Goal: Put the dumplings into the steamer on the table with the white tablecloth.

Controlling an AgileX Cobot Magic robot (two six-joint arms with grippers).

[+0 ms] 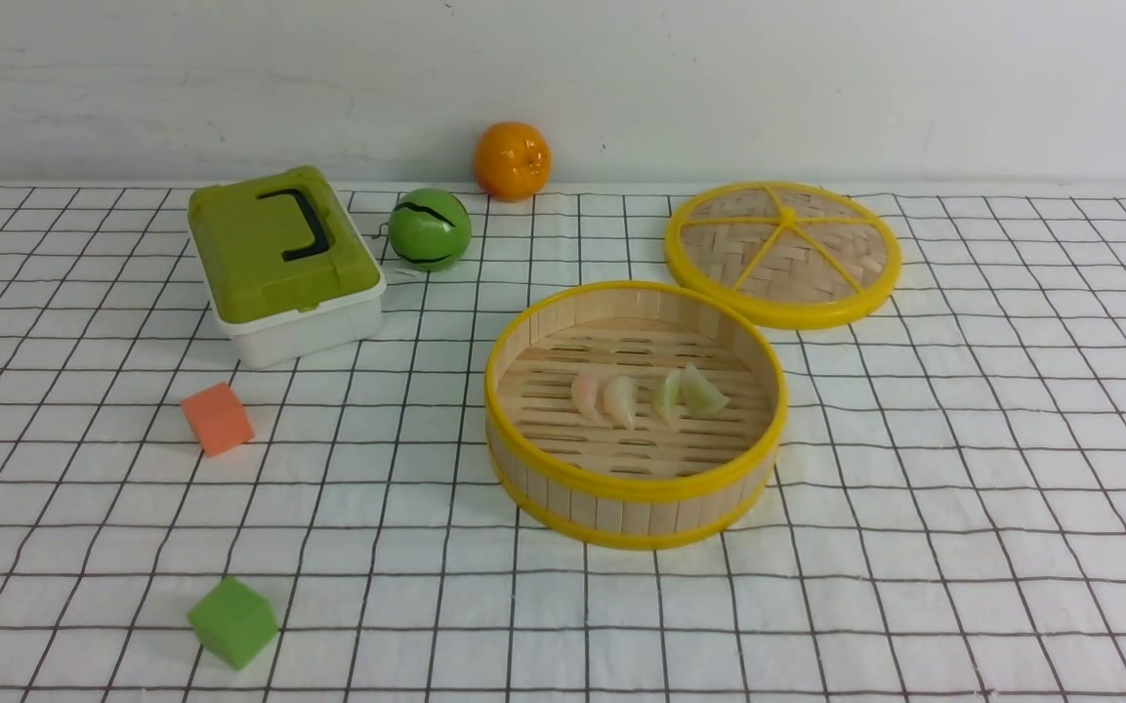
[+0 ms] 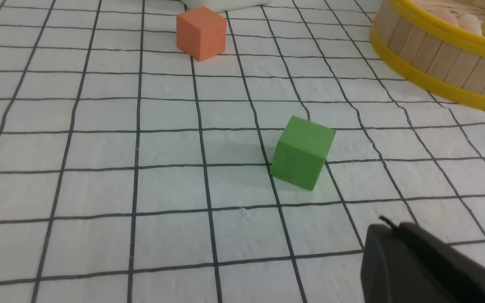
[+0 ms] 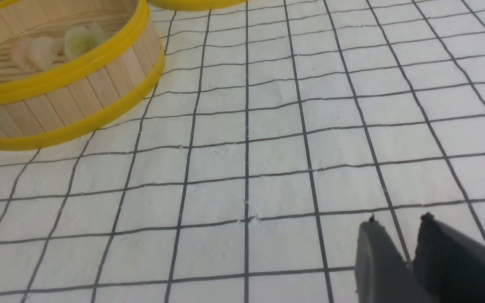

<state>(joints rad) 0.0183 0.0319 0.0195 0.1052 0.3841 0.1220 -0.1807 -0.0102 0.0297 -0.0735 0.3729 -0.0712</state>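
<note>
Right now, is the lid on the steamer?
No, the lid lies flat on the tablecloth behind the open steamer, with four dumplings showing inside.

Steamer point(image 1: 635, 488) top open; lid point(image 1: 783, 252) just behind.

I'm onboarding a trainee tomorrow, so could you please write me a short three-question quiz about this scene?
1. How many dumplings lie inside the steamer?
2. True or false: the woven lid is on the steamer.
3. Which cube is closer to the box: A) orange cube or B) green cube?

Key: 1. Four. 2. False; it lies on the tablecloth behind the steamer. 3. A.
</note>
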